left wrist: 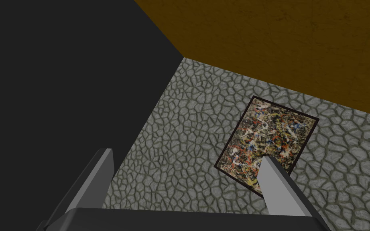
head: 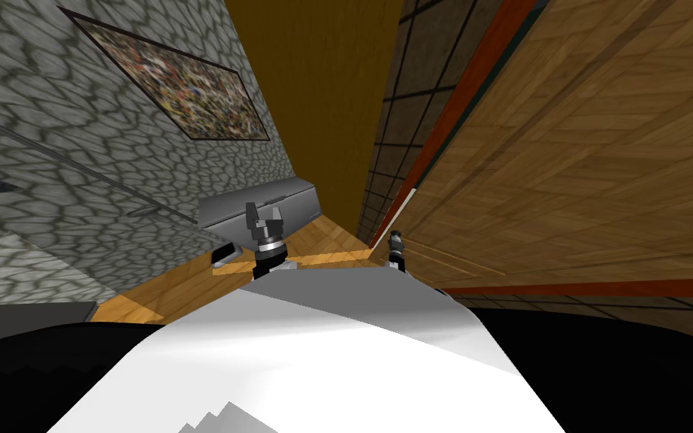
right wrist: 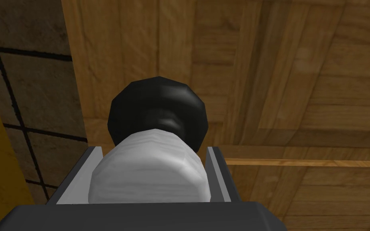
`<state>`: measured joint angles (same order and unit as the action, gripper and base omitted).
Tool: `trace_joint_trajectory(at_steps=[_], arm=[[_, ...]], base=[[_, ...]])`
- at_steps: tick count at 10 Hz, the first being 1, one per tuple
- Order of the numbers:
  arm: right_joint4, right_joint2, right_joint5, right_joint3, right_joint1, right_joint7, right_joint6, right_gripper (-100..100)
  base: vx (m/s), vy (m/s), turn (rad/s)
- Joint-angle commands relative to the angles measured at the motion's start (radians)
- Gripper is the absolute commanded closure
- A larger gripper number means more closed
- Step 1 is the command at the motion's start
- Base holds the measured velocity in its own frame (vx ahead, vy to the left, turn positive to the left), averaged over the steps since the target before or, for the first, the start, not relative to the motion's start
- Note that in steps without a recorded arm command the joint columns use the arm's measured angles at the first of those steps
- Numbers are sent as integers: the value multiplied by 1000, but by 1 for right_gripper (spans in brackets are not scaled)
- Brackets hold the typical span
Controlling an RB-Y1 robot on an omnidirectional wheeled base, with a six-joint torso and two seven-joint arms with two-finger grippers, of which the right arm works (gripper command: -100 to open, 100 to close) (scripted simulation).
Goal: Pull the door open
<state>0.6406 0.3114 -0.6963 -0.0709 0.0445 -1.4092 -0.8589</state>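
Brown wooden panelled door (head: 578, 150), light grey knob (right wrist: 148, 172) on black base (right wrist: 156, 104)

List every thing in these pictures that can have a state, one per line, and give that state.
door knob: light grey, clamped at its sides, in front of its black base.
right pincer: shut on the door knob.
left pincer: open, holding nothing, raised in the air.
door: wooden; cannot tell whether it has left its frame.
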Motion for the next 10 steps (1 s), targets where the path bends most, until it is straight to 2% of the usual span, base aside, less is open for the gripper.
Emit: trace_joint_trajectory(at_steps=[1,5,6,7,10], arm=[[12,4,9,-20,-6,-20,-1,100],[31,19,33,-71,-16,-65,2,100],[21,17,30,-63,-13,-58,0,100],[26,26,42,-87,-21,-79,-3,100],[40,46,60,-123,-33,-112,-10,100]], base=[[-213,-13,97],[-241,-12,79],[-118,-7,34],[-182,-9,80],[-243,14,77]])
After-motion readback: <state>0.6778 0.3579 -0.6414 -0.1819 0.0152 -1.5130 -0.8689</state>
